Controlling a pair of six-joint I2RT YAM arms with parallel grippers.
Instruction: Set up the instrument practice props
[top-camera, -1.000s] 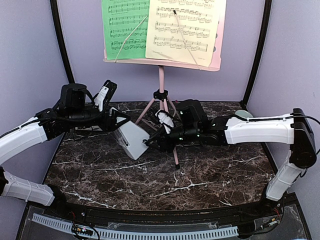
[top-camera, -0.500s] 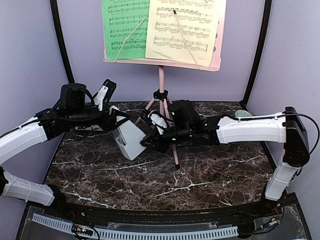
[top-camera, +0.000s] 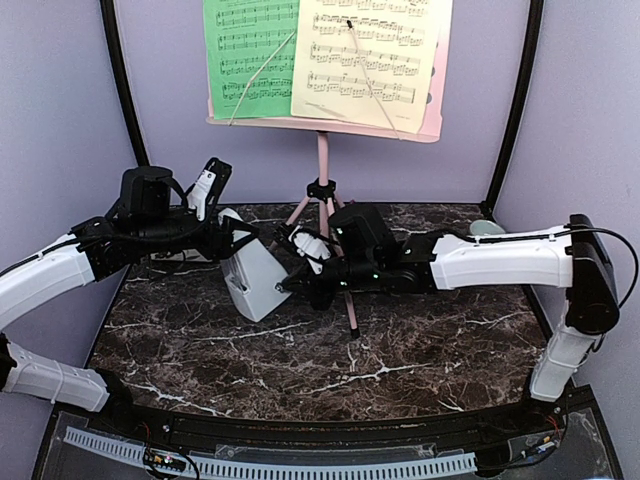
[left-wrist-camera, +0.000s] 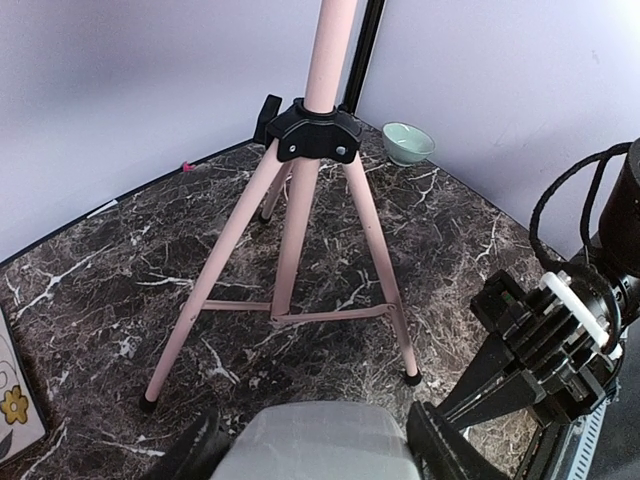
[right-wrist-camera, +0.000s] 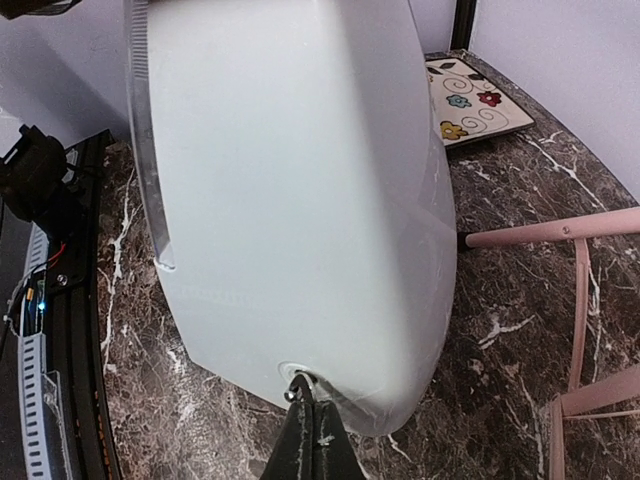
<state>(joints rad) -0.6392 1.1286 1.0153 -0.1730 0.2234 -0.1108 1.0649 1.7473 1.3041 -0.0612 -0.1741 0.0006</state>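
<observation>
The pink music stand (top-camera: 323, 160) stands at the back centre, with a green page (top-camera: 250, 55) and a pale-yellow page (top-camera: 365, 55) on its desk. My left gripper (top-camera: 232, 243) is shut on the grey-white metronome (top-camera: 252, 282) and holds it tilted above the table, left of the tripod legs (left-wrist-camera: 300, 200). In the left wrist view the metronome (left-wrist-camera: 315, 440) sits between both fingers (left-wrist-camera: 195, 452). My right gripper (right-wrist-camera: 312, 398) is shut, its tips pinching a small metal key (right-wrist-camera: 297, 385) low on the metronome's side (right-wrist-camera: 290, 180).
A small pale-green bowl (left-wrist-camera: 408, 142) sits in the far right corner. A flower-patterned card (right-wrist-camera: 475, 105) lies at the far left by the wall. One tripod foot (left-wrist-camera: 410, 377) rests close to my right gripper. Black frame posts (top-camera: 120, 90) flank the back corners.
My right arm has reached left until its tips meet the metronome's side. The left gripper has turned the metronome more upright and drawn it slightly left.
</observation>
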